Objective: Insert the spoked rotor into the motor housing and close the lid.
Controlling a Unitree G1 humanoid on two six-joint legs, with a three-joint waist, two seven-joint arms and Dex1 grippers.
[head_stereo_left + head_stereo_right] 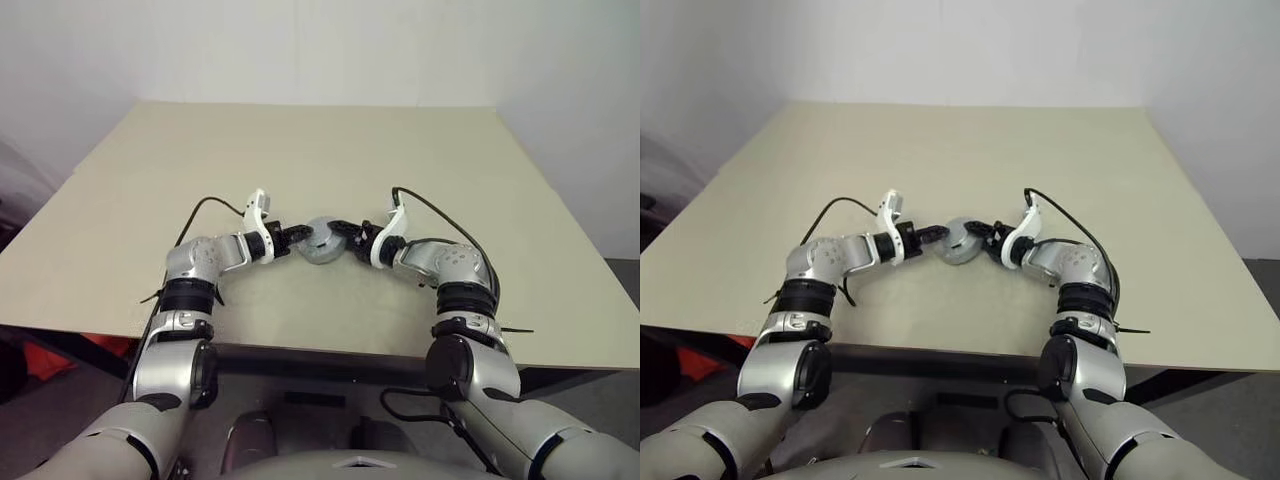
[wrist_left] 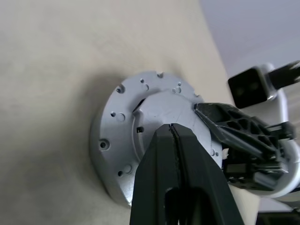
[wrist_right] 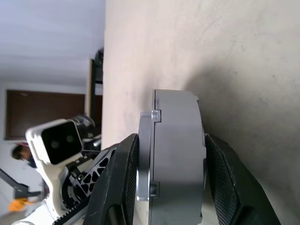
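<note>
Closest to you, both arms reach forward and bend inward, meeting near the middle of the beige counter (image 1: 120, 230). Your left gripper (image 1: 300, 236) comes in from 9 o'clock with its two black fingers (image 2: 176, 159) pressed together, holding nothing; their tips rest against the lid (image 2: 164, 112), the round grey disc facing that wrist camera. Your right gripper (image 1: 345, 232) comes in from 3 o'clock and pinches the motor housing (image 3: 176, 154) across its thickness, one finger (image 3: 119, 173) on the lid face and the other on the back face. You have the housing held roughly flat just above or against the counter, at about 12 o'clock from your torso; which one you cannot tell. You can see the lid lying flush on the housing
</note>
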